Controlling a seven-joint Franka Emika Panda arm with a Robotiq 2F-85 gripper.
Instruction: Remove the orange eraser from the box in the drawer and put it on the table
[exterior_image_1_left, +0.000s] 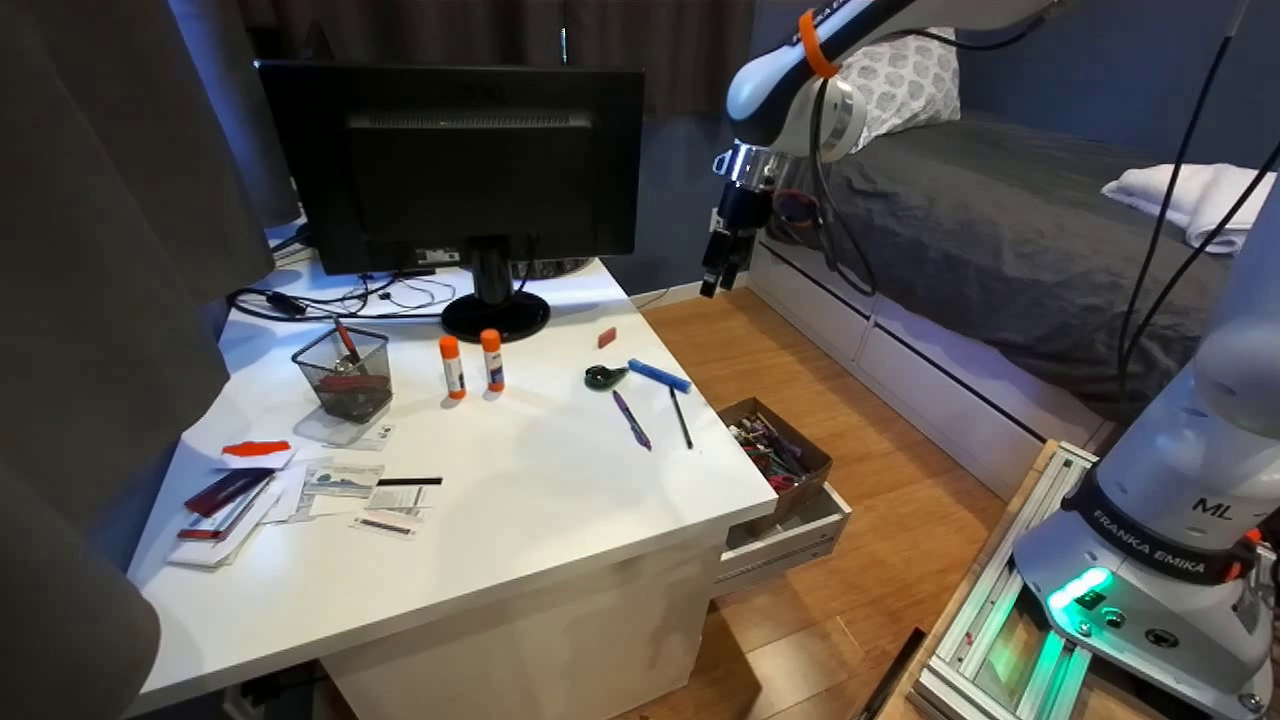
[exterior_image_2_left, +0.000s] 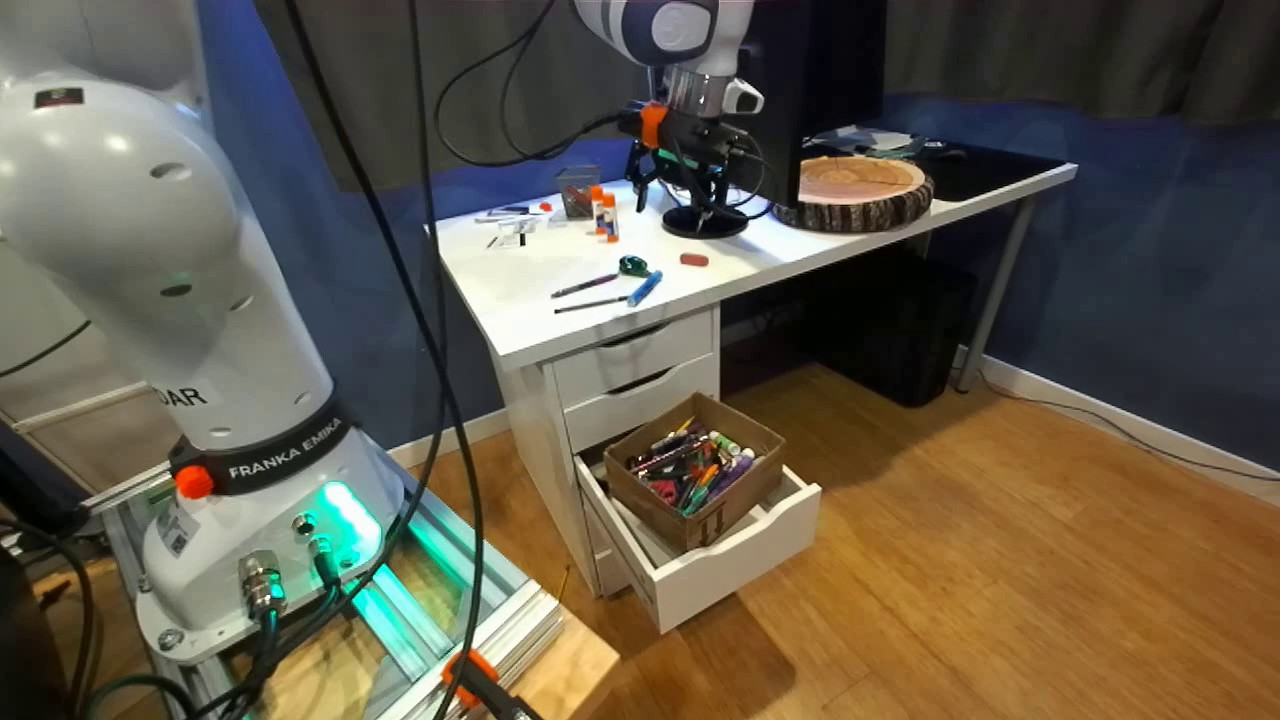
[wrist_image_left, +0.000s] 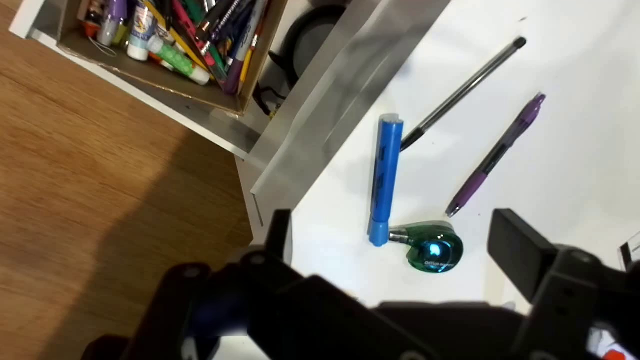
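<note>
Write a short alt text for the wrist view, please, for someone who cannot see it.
An open, empty gripper points toward a white desk holding a blue marker, a rounded green gadget, a purple pen and a slim gray pen or pencil. At upper left, a box of stationery sits in an open drawer.

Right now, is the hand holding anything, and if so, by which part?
Nothing is held: the hand is open, its jaws wide apart. The green tape dispenser seen between them in the wrist view lies on the desk.
</note>
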